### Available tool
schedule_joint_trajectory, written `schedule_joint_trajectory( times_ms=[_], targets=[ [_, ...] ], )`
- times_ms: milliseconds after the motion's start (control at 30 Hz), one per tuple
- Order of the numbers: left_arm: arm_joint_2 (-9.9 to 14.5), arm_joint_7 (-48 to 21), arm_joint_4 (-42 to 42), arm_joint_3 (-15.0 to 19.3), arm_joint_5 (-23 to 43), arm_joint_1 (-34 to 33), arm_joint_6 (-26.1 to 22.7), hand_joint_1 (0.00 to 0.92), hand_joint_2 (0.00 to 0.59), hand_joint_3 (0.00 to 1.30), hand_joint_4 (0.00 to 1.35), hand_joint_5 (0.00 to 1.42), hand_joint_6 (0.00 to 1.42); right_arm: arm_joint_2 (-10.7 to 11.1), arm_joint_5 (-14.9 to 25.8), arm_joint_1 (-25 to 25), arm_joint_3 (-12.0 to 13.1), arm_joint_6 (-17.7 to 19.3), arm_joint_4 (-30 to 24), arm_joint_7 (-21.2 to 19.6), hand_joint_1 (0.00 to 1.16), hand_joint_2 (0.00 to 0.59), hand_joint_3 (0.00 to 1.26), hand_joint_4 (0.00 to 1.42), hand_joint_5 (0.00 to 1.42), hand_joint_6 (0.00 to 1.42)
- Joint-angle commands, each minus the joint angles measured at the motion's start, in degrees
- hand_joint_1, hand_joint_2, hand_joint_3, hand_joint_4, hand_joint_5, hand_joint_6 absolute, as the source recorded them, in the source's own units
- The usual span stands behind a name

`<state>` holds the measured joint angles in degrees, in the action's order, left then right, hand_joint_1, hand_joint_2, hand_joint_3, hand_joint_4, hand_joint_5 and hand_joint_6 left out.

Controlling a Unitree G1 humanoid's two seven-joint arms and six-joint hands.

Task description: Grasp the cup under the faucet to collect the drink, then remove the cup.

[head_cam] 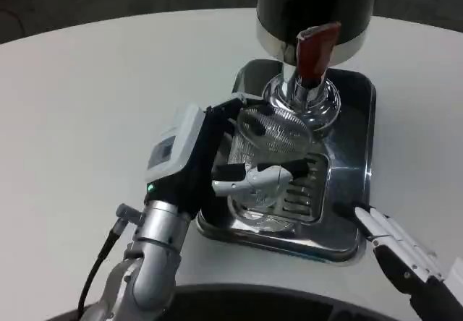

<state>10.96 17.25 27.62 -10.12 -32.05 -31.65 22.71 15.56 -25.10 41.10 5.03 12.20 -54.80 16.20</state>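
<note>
On the white table [94, 97], toward its far edge, a dark dispenser [317, 6] with a chrome band rises over a shiny steel tray [354, 191]. Largest on that tray is the dispenser's round chrome base [304, 97], set near the tray's far edge, with a red tap handle [315, 48] jutting out just above it. A slotted grille [304, 191] lies in the tray's middle, running toward the near edge.

The left arm [155, 263], silver with a black cable alongside, reaches in from the near-left edge of the table; a small green light glows at the wrist. The left hand [217, 162] wraps its fingers around the ribbed clear cup [268, 158], one finger across the cup's front and others behind the rim. The cup sits over the grille at the tray's left side, just in front of the chrome base and below the tap, tilted slightly.

The right hand [405, 263] lies at the table's near-right edge, just beside the tray's near-right corner, its fingers straight, spread open and holding nothing.

A grey panel shows on the back of the left hand, but any marking on it is too blurred to read.
</note>
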Motion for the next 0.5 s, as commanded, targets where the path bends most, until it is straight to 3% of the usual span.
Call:
schedule_joint_trajectory(
  times_ms=[33, 500],
  targets=[
    [0.1, 0.8, 1.0, -0.4, 0.3, -0.3, -0.3, 0.510, 0.097, 0.76, 0.90, 1.01, 0.88, -0.4, 0.1, 0.3, -0.7, 0.5, -0.4, -0.2, 0.69, 0.488, 0.05, 0.00, 0.00, 0.00],
    [-2.6, 0.5, 2.4, -0.4, 2.1, -1.6, -1.4, 0.508, 0.100, 0.76, 0.89, 1.01, 0.88, -0.3, -0.1, 0.1, -0.6, 0.0, -0.8, 0.1, 0.69, 0.488, 0.05, 0.00, 0.00, 0.00]
  ],
)
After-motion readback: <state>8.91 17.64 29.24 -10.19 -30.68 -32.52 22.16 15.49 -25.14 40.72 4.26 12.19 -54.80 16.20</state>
